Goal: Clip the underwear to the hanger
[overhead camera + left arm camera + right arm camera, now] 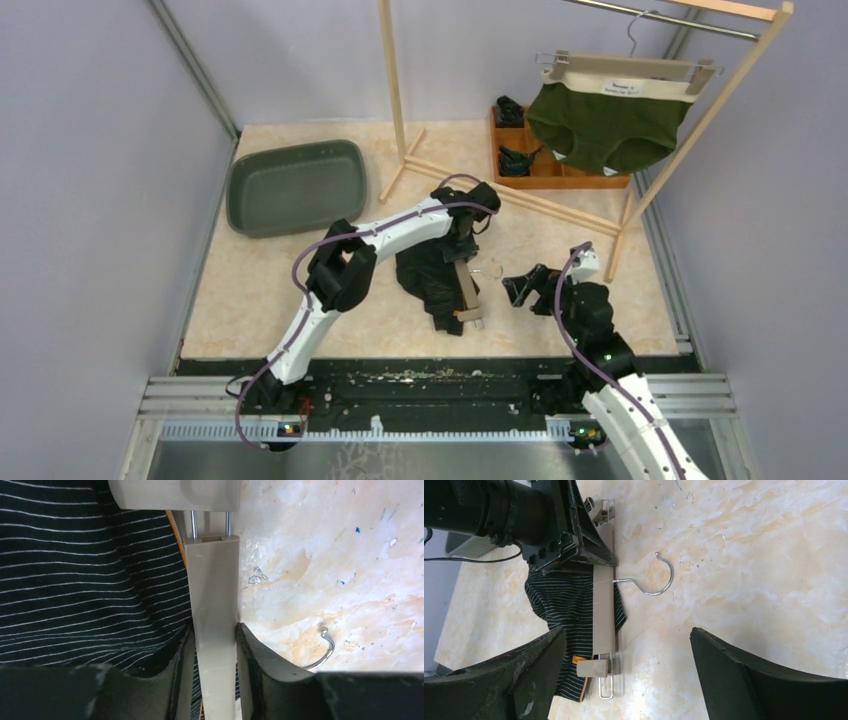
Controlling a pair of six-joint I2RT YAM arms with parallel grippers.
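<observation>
The black striped underwear (425, 270) lies crumpled on the table's middle, and the beige hanger (466, 290) rests along its right edge. Its wire hook (492, 268) points right. My left gripper (462, 245) comes down on the hanger's upper half. In the left wrist view both fingers (250, 650) press the sides of the hanger bar (212, 590), with the underwear (90, 570) to its left. My right gripper (522, 285) hovers open to the right. The right wrist view shows the hanger (604, 610), its near clip (591, 668) and its hook (659, 580), with my right gripper (629, 665) empty.
A green tray (295, 185) sits at the back left. A wooden rack (395, 90) stands at the back, with green underwear (605, 120) hanging clipped on another hanger. Behind it is a wooden box (540, 165) holding dark items.
</observation>
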